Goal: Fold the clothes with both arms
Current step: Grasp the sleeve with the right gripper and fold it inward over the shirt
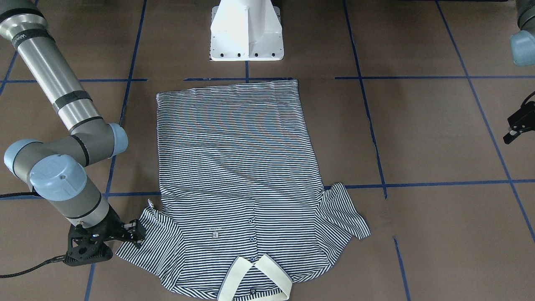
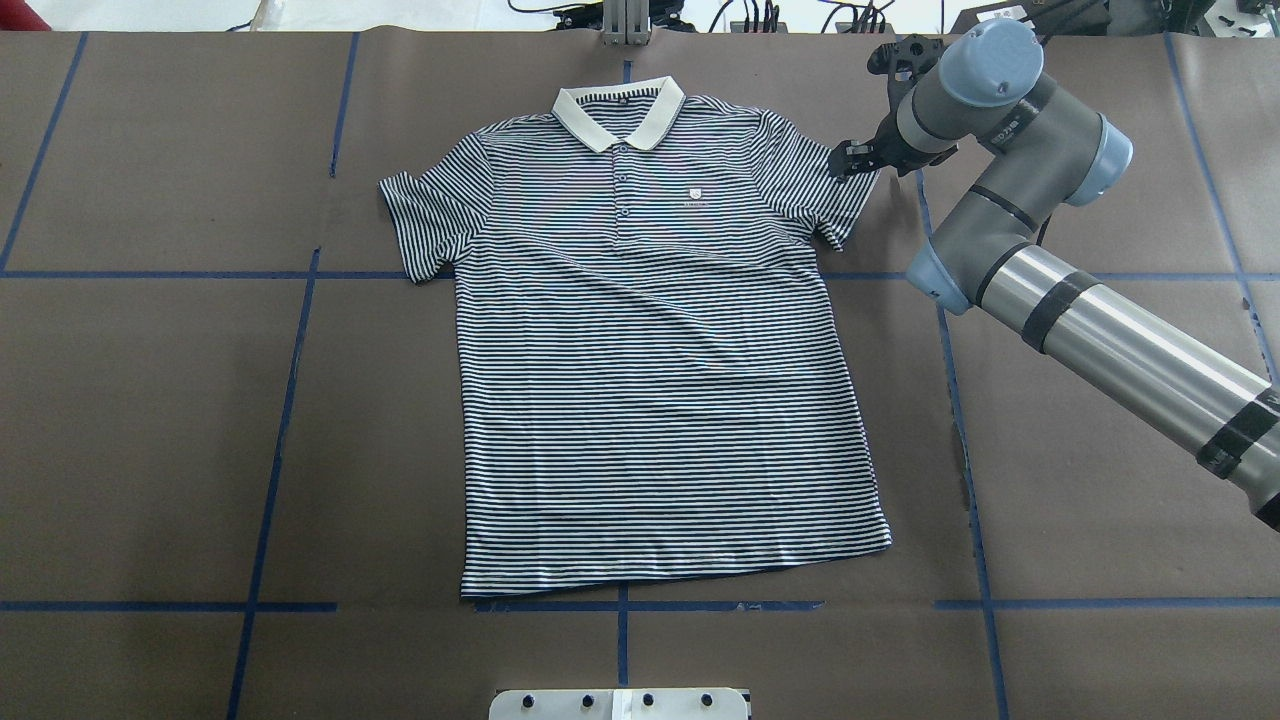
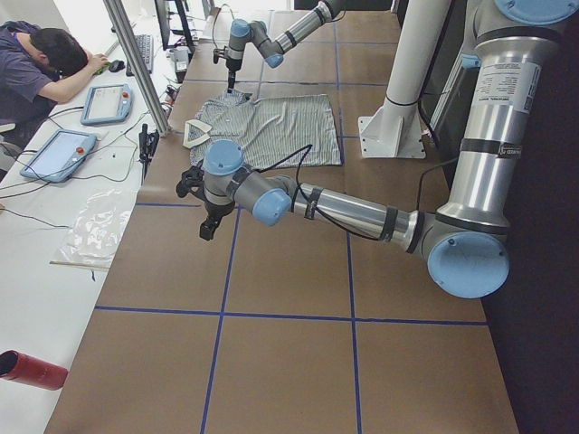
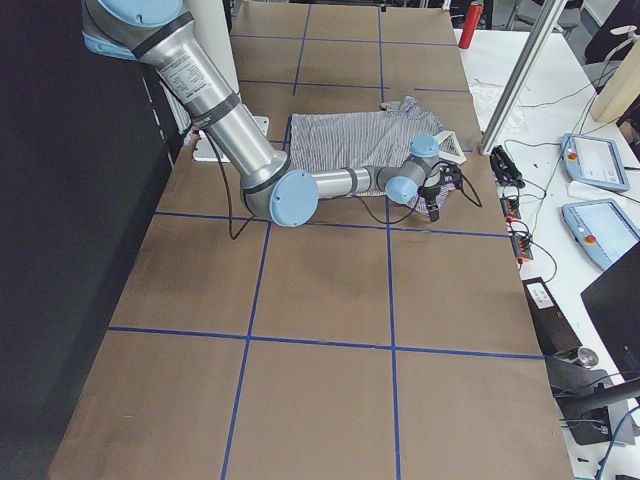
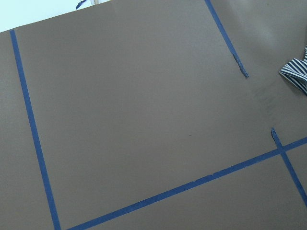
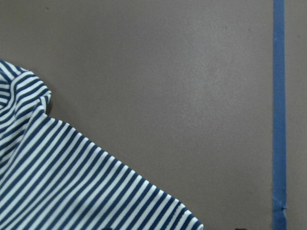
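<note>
Overhead exterior: right gripper (image 2: 850,160) sits low at the outer edge of the sleeve (image 2: 822,185) on the robot's right. We read its fingers as spread, pinching nothing. Left gripper (image 1: 517,124) hangs well apart from the other sleeve, over bare table (image 2: 150,420); we cannot tell whether it is spread or closed. Shirt (image 2: 660,380) lies flat, face up, mid-table, collar (image 2: 620,115) away from the base (image 1: 246,33), hem toward it.
</note>
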{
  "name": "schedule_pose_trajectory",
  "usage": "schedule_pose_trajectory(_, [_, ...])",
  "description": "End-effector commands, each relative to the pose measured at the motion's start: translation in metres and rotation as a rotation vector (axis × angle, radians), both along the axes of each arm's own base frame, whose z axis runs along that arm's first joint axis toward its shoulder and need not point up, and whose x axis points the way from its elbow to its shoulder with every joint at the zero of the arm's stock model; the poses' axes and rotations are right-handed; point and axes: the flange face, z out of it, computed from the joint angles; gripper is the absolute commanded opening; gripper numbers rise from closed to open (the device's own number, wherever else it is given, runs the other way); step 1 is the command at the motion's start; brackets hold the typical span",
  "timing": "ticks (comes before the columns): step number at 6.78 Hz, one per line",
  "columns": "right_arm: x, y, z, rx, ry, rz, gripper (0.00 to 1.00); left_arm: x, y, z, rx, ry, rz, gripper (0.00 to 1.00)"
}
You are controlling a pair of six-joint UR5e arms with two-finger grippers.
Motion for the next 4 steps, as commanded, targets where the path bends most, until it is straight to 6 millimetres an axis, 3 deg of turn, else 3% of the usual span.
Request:
schedule_pose_trajectory(1, [-0.0007,0.0000,0.0034,-0.004,0.004,0.000,0.68,0.0001,-0.0003,-0.0027,0.004,0.002,-0.001,1.00])
schedule_pose_trajectory(2, [-0.0011,-0.0002,0.0024,-0.004,0.004,-0.001,0.33,0.0005,-0.0023,-0.0054,0.002,0.004,-0.005,1.00])
schedule_pose_trajectory(3, [-0.0013,0.0000,0.0023,-0.003,0.003,-0.006,0.07,0.0006,-0.0029,-0.0062,0.004,0.005,-0.005,1.00])
schedule_pose_trajectory(4, [-0.0024,-0.0012,-0.0034,0.003,-0.002,-0.007,0.00,0.0010,-0.0046,-0.0071,0.003,0.005,-0.006,1.00])
